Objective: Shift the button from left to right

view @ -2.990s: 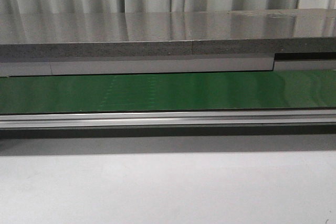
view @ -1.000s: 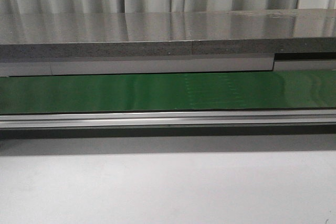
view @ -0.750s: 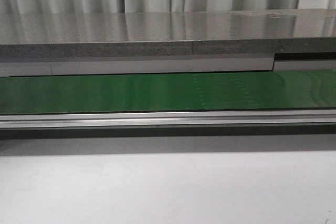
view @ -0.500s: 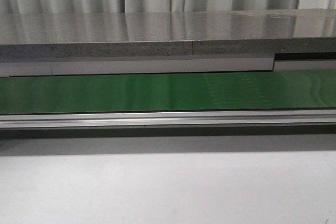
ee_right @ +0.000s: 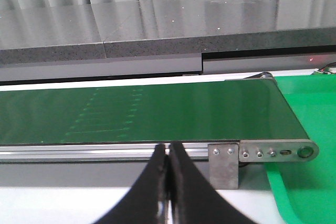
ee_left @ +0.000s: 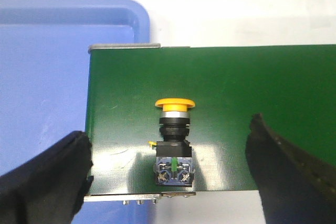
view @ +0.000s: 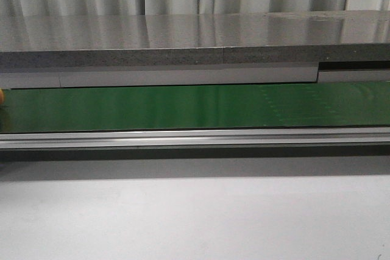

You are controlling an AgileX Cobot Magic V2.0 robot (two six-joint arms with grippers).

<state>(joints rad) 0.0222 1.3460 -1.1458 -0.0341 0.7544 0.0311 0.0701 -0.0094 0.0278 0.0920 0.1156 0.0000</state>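
The button [ee_left: 173,142] lies on its side on the green conveyor belt [ee_left: 236,87], near the belt's end, its yellow-orange cap [ee_left: 175,103] pointing away from the wrist camera. My left gripper [ee_left: 169,139] is open, with one dark finger [ee_left: 47,182] on each side of the button and well apart from it. In the front view only an orange sliver [view: 2,97] shows at the belt's far left edge. My right gripper [ee_right: 169,153] is shut on nothing, in front of the belt's metal rail [ee_right: 79,152]. Neither arm appears in the front view.
A blue tray [ee_left: 42,77] sits beyond the belt's left end. A green tray [ee_right: 304,192] lies past the belt's right end, by the end bracket [ee_right: 224,165]. A grey stone ledge [view: 183,41] runs behind the belt, and a white table [view: 195,217] lies in front of it.
The faint pattern on the belt has drifted to the right. An orange sliver has appeared at the belt's far left edge in the front view.
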